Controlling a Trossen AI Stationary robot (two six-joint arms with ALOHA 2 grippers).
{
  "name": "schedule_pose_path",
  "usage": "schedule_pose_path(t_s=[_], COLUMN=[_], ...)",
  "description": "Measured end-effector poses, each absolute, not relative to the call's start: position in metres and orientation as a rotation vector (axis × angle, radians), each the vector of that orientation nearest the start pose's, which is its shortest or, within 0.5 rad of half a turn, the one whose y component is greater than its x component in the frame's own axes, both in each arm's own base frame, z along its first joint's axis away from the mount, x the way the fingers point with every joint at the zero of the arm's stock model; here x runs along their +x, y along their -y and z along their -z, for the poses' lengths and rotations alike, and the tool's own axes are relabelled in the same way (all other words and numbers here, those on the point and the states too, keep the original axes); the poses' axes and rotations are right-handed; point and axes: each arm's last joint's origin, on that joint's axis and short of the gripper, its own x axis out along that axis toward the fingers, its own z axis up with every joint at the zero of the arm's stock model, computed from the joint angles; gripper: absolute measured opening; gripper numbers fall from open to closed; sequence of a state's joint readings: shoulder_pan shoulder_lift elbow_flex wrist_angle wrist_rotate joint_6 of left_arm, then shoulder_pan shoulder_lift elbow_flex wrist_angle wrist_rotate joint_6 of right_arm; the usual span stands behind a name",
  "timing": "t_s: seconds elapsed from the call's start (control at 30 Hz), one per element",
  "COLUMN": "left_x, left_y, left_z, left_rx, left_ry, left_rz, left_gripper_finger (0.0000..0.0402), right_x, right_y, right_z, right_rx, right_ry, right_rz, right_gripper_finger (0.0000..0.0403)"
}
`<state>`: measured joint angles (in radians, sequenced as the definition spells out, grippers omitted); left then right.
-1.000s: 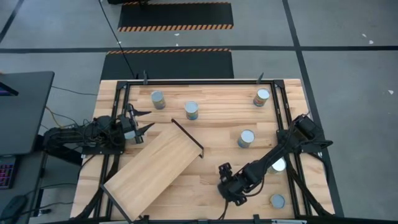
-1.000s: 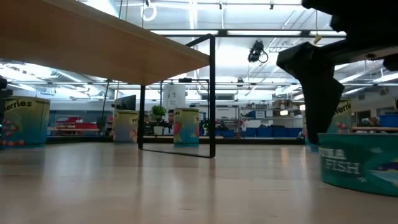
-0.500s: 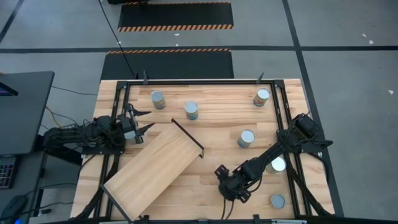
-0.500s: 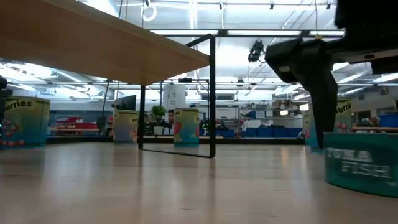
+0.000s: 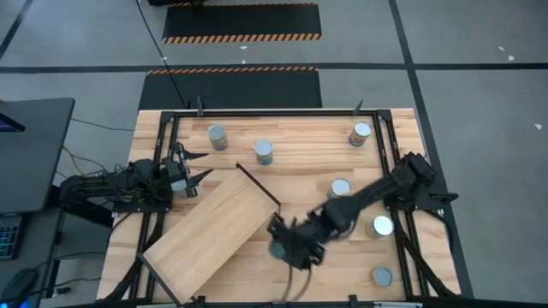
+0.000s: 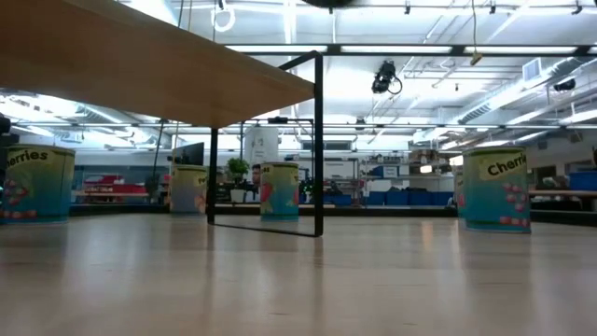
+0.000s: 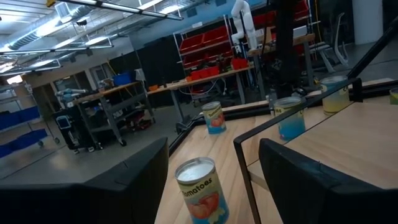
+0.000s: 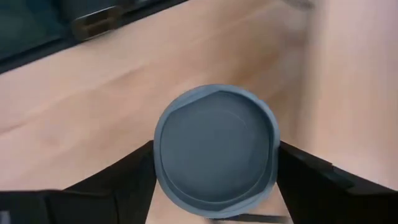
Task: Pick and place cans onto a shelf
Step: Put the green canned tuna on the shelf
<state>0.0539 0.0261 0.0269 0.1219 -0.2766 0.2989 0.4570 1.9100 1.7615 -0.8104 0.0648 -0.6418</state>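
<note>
High view shows the right claw (image 5: 287, 244) clamped on a can (image 8: 214, 151), carried just beside the shelf (image 5: 210, 227). Lift it over the black frame, then set it down flat. The left claw (image 5: 190, 168) waits, fingers apart.

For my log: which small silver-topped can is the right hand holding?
The can clamped in the right hand, beside the plywood shelf; the others stand free.

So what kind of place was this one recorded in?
Probably a robotics lab or workshop: red parts bins on metal racking, a white robot arm on a far workbench, and grey concrete floor with orange-and-black hazard-striped mats beside the butcher-block table.
</note>
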Motion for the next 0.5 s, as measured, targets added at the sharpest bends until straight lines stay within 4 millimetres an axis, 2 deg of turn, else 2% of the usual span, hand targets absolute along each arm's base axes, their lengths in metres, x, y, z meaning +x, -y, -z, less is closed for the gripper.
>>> schedule_pose_path(t_s=[0.07,0.17,0.4,0.5], left_x=[0.095,0.095,0.095,0.095], left_y=[-0.013,-0.013,-0.013,-0.013], left_z=[-0.182,-0.182,-0.182,-0.182], left_rx=[0.282,0.282,0.282,0.282], left_ry=[0.072,0.072,0.072,0.072], left_rz=[-0.346,-0.345,-0.346,-0.345], left_gripper_finger=[0.0256,0.0256,0.0256,0.0256], right_x=[0.383,0.399,0.416,0.42], right_y=[-0.167,-0.144,-0.088,-0.072], right_z=[-0.308,-0.314,-0.309,-0.306], right_rx=[-0.836,-0.833,-0.731,-0.645], right_ry=[-0.742,-0.685,-0.705,-0.711], right_rz=[-0.625,-0.561,-0.511,-0.518], right_gripper_finger=[0.0294,0.0294,0.0294,0.0294])
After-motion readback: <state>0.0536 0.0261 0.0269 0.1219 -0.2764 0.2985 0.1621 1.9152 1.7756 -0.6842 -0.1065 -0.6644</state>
